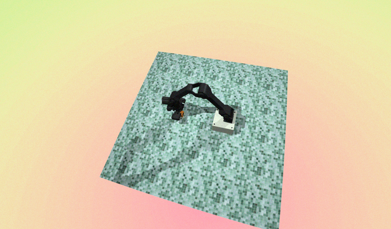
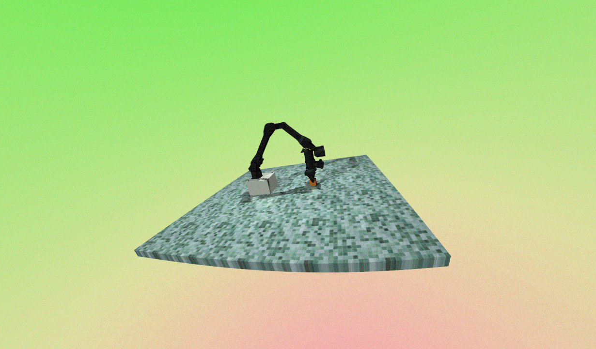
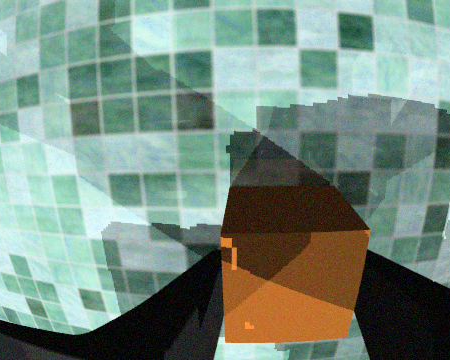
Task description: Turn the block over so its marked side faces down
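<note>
The orange block (image 1: pixel 181 113) (image 2: pixel 312 183) (image 3: pixel 290 300) is between the two black fingers of my gripper (image 3: pixel 288 261) (image 2: pixel 312 180), which is shut on it and points down. In the wrist view one finger lies against its left side and one against its right. Its upper face and its darker, shaded far side show plain orange there, with no clear mark. Its underside and the sides behind the fingers are hidden. The block is at or just above the table (image 1: pixel 219 176) (image 2: pixel 291 234); I cannot tell whether it touches.
The arm's pale box-shaped base (image 1: pixel 222 125) (image 2: pixel 259 186) stands on the table, to the right of the block in the top view and to its left in the exterior view. The arm arches from the base over to the block. Shadows of the arm fall on the tiled table top.
</note>
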